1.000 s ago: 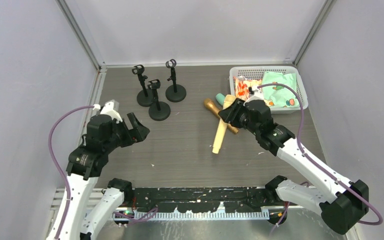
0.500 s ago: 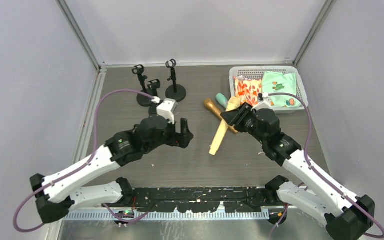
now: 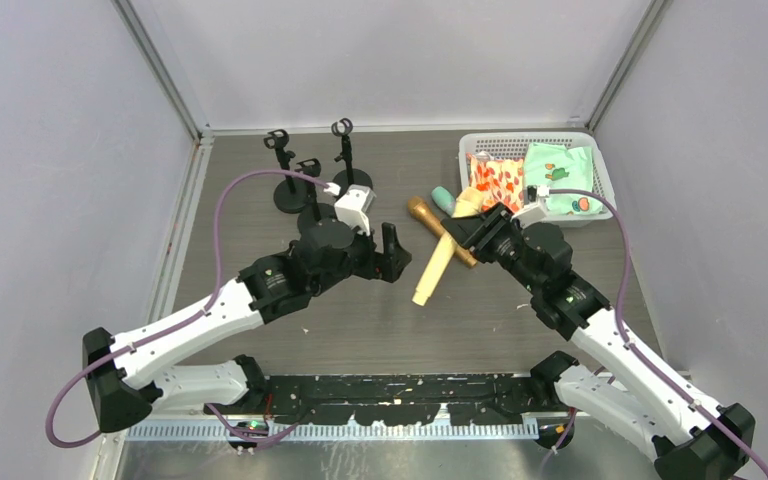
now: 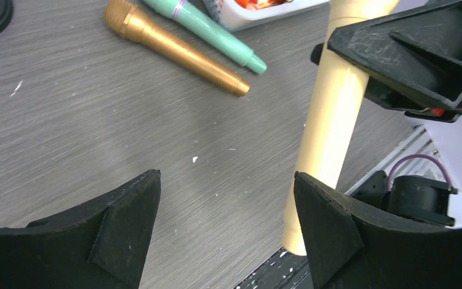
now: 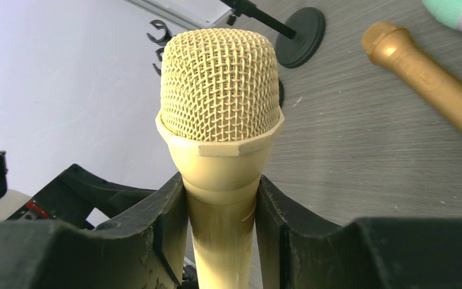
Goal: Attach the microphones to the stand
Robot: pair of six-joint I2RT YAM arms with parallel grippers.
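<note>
My right gripper (image 5: 221, 186) is shut on the neck of the cream-yellow microphone (image 3: 433, 268), just under its mesh head (image 5: 219, 84), and holds it tilted above the table. My left gripper (image 4: 225, 176) is open, with nothing between its fingers; the cream shaft (image 4: 331, 120) runs just beyond its right fingertip. The golden-brown microphone (image 3: 428, 218) and the mint-green microphone (image 3: 444, 196) lie on the table behind them. Three black stands (image 3: 282, 165) with clips on top are at the back left, and my left arm hides part of the nearest one.
A white basket (image 3: 601, 180) holding patterned cloth pouches sits at the back right, close behind my right wrist. The grey enclosure walls close in the left, back and right sides. The arms' base rail runs along the near edge.
My left arm has swung from the left side to the table's middle, up beside the cream-yellow microphone. My right gripper has lifted the microphone slightly.
</note>
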